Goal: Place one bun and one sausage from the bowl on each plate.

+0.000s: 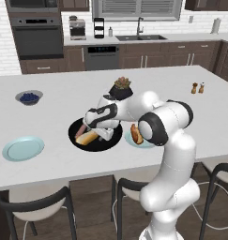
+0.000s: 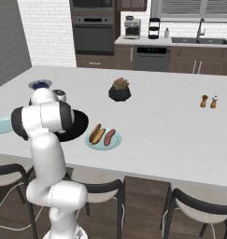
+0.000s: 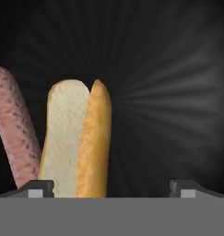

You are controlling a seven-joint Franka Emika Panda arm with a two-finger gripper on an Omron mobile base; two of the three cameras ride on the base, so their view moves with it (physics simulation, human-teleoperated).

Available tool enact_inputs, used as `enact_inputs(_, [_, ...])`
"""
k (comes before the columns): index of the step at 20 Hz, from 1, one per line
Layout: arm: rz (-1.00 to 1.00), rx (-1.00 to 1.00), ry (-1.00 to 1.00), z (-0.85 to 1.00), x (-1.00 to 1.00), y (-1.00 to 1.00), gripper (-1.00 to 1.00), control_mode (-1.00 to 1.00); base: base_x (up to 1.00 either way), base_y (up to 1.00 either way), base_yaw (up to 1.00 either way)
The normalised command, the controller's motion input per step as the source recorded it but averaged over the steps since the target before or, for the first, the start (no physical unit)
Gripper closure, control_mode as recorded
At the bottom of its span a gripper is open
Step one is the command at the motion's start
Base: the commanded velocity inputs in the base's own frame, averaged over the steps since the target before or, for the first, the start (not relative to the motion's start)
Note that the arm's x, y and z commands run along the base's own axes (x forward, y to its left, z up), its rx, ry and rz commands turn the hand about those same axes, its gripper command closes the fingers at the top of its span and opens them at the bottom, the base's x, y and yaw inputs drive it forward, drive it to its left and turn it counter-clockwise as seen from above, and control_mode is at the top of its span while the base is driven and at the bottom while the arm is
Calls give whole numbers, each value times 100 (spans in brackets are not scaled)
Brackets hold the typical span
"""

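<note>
While one plate [image 2: 103, 141], left of centre in the right base view, is already carrying a bun [image 2: 95, 134] and a sausage [image 2: 109, 136] side by side, the second plate [image 1: 23, 148] is sitting bare at the left edge of the left base view, so half of the job seems to be waiting. That is probably why the gripper [image 1: 93, 132] is hanging low over the bowl [image 1: 95, 136], the black dish at the middle of the left base view, between the two plates. Lying in it are the remaining bun [image 3: 78, 145] and sausage [image 3: 15, 130], angled apart and close only at their near ends in the lower left of the hand view. The claw is standing spread wide and pinching nothing; its left finger tip [image 3: 38, 188] is sitting at the bun's near end, so the bun is lying off to one side of the gap rather than centred. The arm is folding forward and down from its base at the lower right of the left base view, elbow raised, wrist pointing at the dish.
</note>
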Motion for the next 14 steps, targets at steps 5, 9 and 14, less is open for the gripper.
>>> enact_inputs(5, [0, 0, 0, -21, 18, 12, -100, -100, 0, 0, 0])
enact_inputs(9, [0, 0, 0, -21, 18, 7, -100, -100, 0, 0, 0])
enact_inputs(14, [0, 0, 0, -29, 1, 1, -100, -100, 0, 0, 0])
